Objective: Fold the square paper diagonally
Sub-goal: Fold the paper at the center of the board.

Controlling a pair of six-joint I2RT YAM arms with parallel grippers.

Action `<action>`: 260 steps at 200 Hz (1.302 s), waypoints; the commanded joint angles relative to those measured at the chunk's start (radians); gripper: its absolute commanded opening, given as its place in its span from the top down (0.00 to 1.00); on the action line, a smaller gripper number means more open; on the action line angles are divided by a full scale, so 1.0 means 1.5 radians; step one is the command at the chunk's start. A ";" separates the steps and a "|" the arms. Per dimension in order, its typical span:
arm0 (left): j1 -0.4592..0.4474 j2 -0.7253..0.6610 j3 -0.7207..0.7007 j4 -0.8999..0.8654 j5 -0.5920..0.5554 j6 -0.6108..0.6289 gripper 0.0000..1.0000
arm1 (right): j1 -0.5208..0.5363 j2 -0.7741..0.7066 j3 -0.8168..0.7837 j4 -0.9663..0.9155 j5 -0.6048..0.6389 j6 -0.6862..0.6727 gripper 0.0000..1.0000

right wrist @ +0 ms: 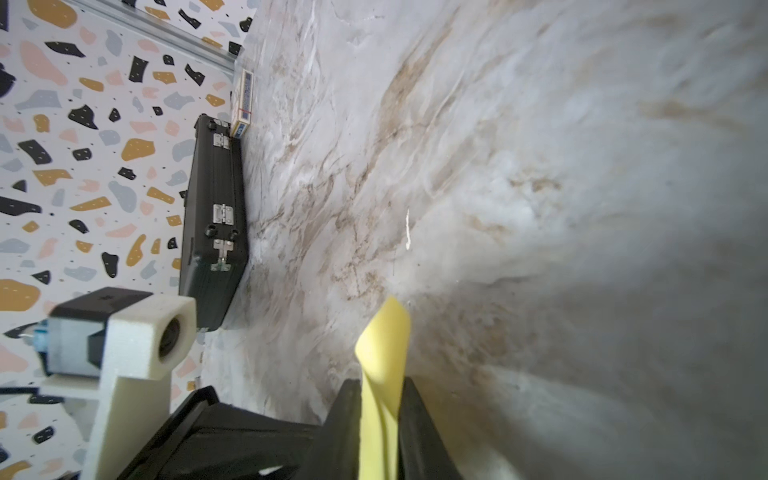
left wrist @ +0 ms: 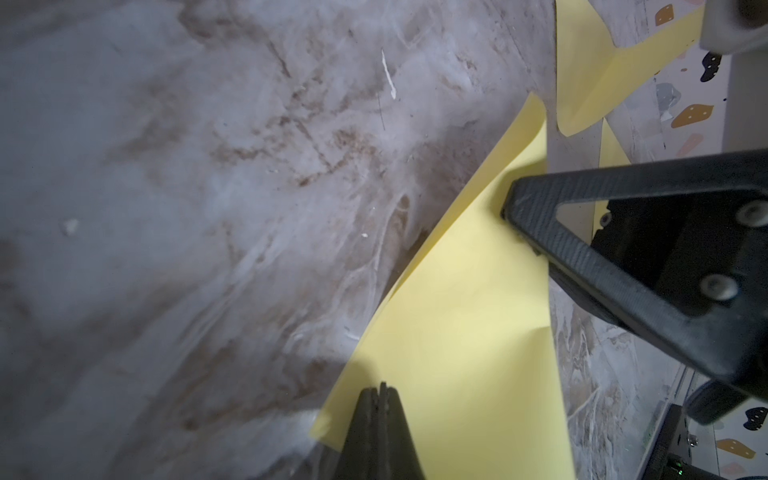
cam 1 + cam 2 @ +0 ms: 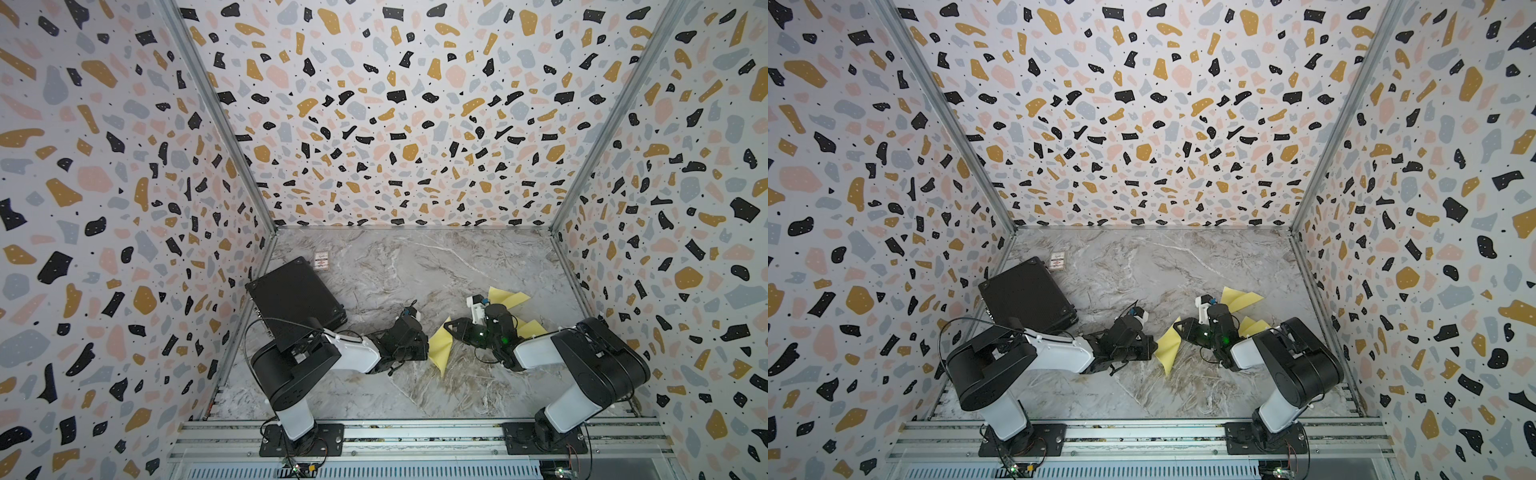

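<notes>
Top views, paper: the yellow paper (image 3: 441, 348) lies low and centre-right in the frame, between the two grippers, on the marble table (image 3: 374, 266); it stands up off the surface in a bent sheet.
Top views, count: two arms; two other yellow patches (image 3: 1239, 300) in both top views, one right of centre above the right arm and one partly hidden by that arm, near the worked sheet; one black case (image 3: 295, 297) at centre-left; one small card box (image 3: 1057, 262) above it.
Top views, grippers: the left gripper (image 3: 419, 347) meets the sheet's left edge, the right gripper (image 3: 451, 328) its upper corner; jaw state is not readable here.
Left wrist, grip: at bottom centre the left gripper (image 2: 379, 399) is pressed together, pinching the paper's (image 2: 457, 332) edge; the right arm's finger (image 2: 536, 208) touches the sheet at right of centre.
Right wrist, grip: at bottom centre the right gripper (image 1: 381, 407) stands slightly spread, the paper (image 1: 384, 353) running between its jaws; whether they press it, I cannot tell.
Handling: judged light, thin and floppy, easily creased or torn; best taken at corners or edges, with a light pinch.
</notes>
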 commanded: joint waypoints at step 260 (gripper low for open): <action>-0.005 0.058 -0.018 -0.181 -0.060 0.015 1.00 | 0.042 -0.178 -0.047 -0.318 0.081 0.162 0.49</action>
